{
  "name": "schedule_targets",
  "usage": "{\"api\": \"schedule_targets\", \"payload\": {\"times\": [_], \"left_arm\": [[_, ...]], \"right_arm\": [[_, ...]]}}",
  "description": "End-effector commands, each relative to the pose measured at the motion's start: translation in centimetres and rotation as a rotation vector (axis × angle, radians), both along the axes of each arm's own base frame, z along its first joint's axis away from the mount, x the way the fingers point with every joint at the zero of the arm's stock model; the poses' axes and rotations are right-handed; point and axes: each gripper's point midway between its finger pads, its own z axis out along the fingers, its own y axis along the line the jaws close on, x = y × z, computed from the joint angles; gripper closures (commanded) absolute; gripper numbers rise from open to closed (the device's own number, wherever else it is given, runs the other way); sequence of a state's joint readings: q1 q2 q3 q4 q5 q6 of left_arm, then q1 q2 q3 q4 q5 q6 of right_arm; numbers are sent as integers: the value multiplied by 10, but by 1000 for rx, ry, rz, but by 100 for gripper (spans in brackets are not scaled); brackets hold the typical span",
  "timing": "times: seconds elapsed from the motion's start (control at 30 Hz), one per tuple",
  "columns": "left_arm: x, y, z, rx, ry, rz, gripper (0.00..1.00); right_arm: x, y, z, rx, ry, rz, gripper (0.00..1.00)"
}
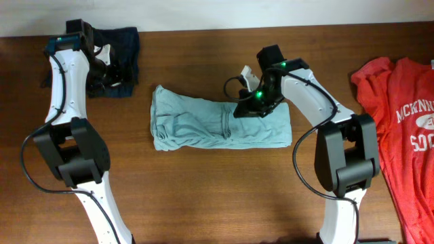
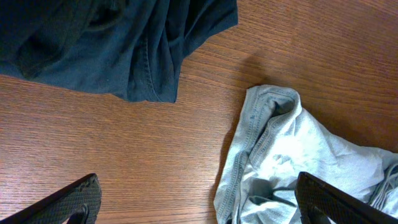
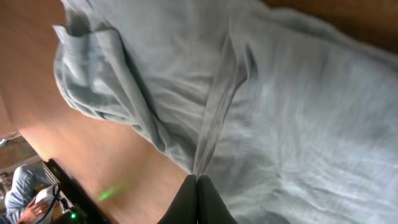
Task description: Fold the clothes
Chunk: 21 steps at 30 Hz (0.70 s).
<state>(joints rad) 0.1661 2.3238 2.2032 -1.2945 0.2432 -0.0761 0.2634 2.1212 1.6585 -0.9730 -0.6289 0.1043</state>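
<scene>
A pale grey-teal T-shirt lies folded into a long band across the middle of the table. My right gripper is over its upper edge, right of centre. In the right wrist view, the right gripper is shut, and a raised ridge of the pale T-shirt runs out from between its tips. A red T-shirt with white lettering lies flat at the far right. My left gripper is at the back left. In its wrist view the left gripper is open over bare wood, beside the pale T-shirt's hemmed end.
A dark navy garment lies bunched at the back left, partly under the left arm; the same navy garment fills the top of the left wrist view. Bare wooden table runs along the front.
</scene>
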Motion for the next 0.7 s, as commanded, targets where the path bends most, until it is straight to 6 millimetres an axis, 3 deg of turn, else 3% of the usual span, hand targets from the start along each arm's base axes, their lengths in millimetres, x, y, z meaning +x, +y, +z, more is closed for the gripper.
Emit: {"api": "schedule_targets", "payload": {"times": [0.0,0.2,0.4,0.57,0.67], "left_arm": [[3,2,2,5,-9,2,1],[3,2,2,5,-9,2,1],[3,2,2,5,-9,2,1],[3,2,2,5,-9,2,1],[3,2,2,5,-9,2,1]], "right_arm": [[-20,2,-11,0,58,5,96],[-43,-1,-41,-18,129,-5,96],[-69,10,-75,-24,189,-34,96],[-68,15,-71,6,186,-38,96],[-54,15,-53,22,139,-46,96]]}}
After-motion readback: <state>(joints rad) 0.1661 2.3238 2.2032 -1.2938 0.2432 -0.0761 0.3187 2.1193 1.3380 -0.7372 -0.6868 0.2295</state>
